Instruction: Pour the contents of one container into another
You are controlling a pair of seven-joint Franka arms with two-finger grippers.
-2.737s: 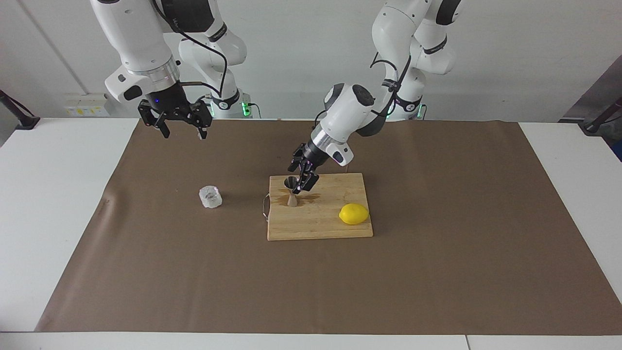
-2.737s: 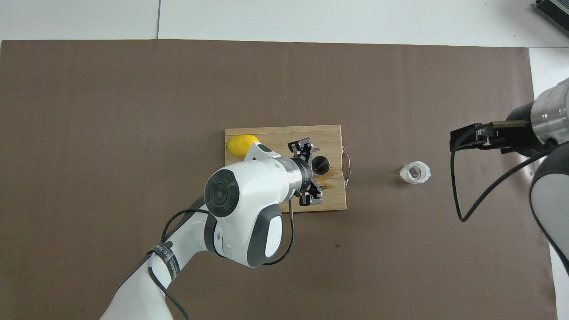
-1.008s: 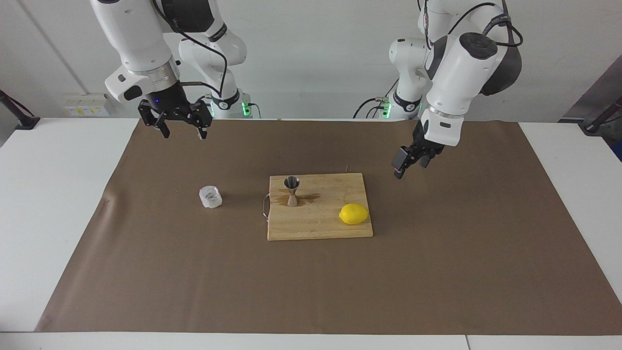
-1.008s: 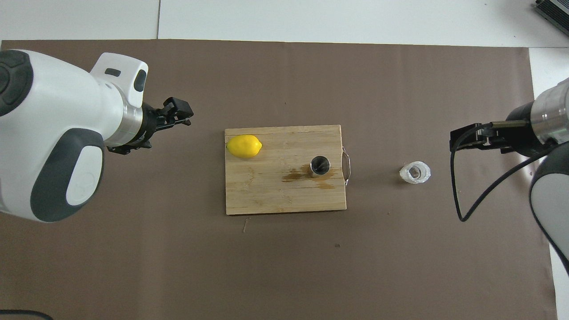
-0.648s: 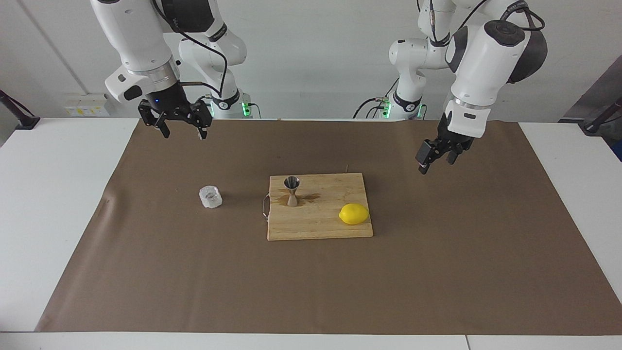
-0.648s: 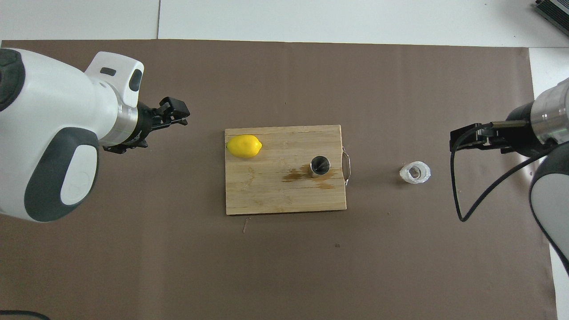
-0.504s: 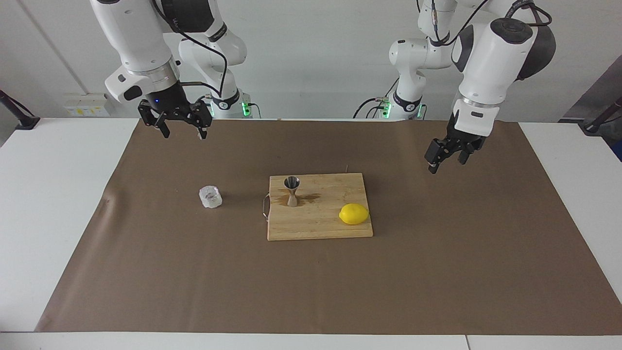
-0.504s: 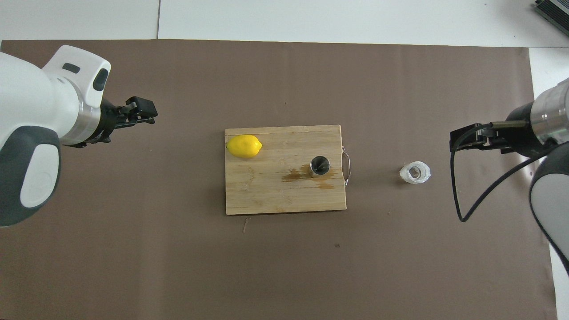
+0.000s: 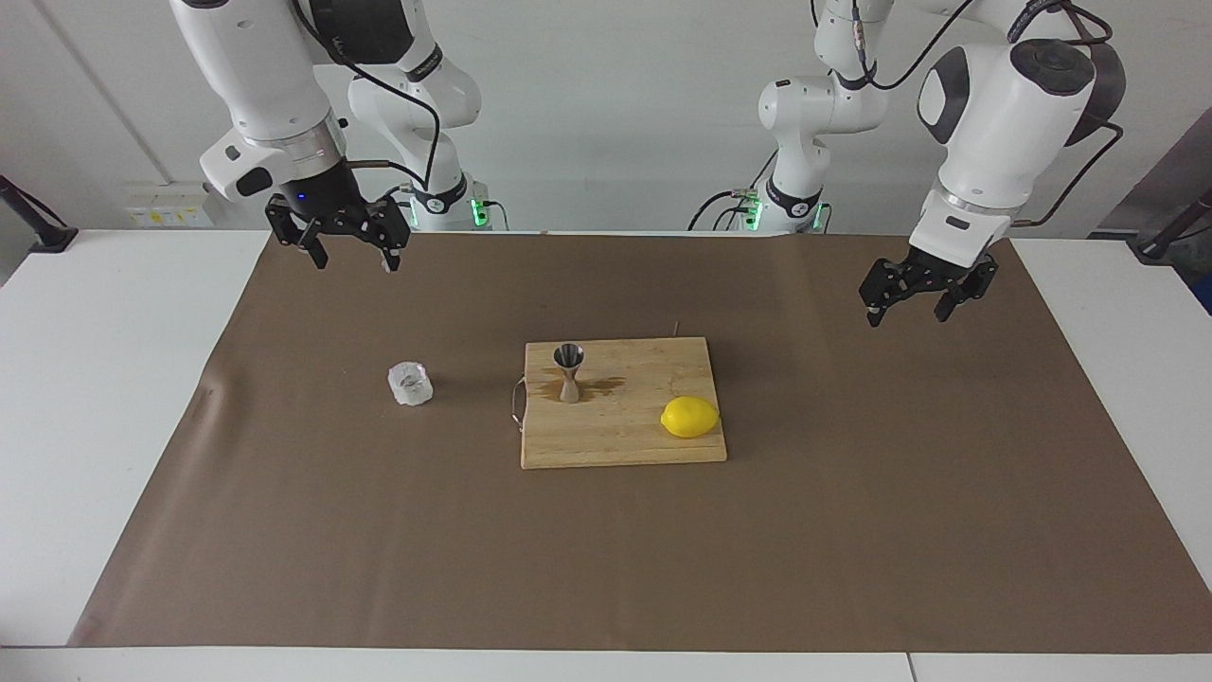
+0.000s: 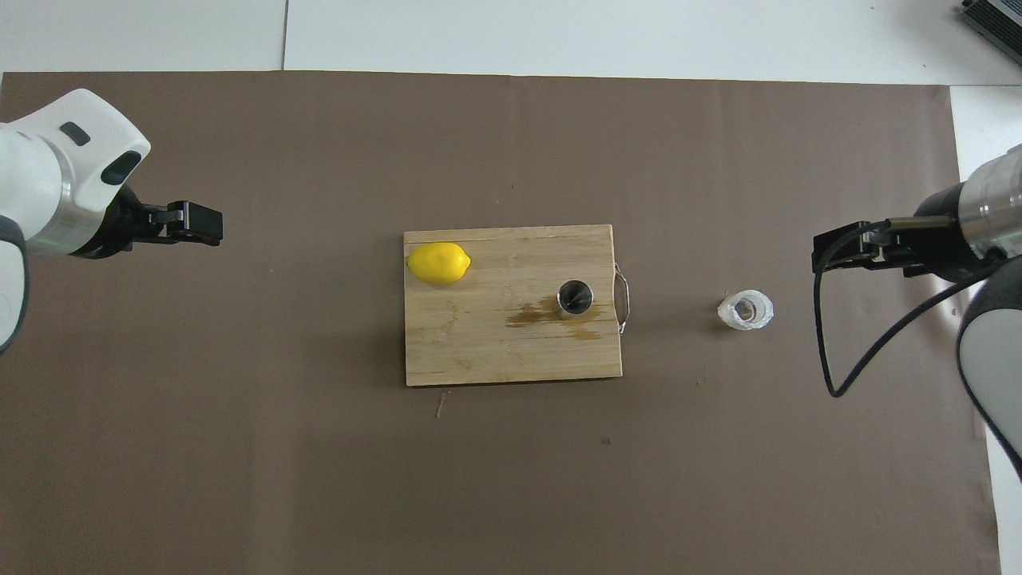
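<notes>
Jigger (image 9: 568, 371) stands upright on the board (image 9: 625, 436), at the board's end toward the right arm, close to the wire handle (image 9: 516, 405). A brown wet patch (image 10: 533, 315) spreads on the wood around its foot.

Tumbler (image 9: 410, 384) sits on the brown mat (image 9: 606, 549), off the board, toward the right arm's end of the table, well apart from the jigger. Nothing touches it.

Lemon (image 9: 689, 417) lies on the board at the corner toward the left arm, farther from the robots than the jigger.

Left gripper (image 9: 917, 304) hangs in the air over bare mat toward the left arm's end, well clear of the board; fingers spread, holding nothing.

Right gripper (image 9: 349, 248) hangs over the mat edge by its own base, well apart from the tumbler; fingers spread, empty.

Neither arm is in contact with any object.
</notes>
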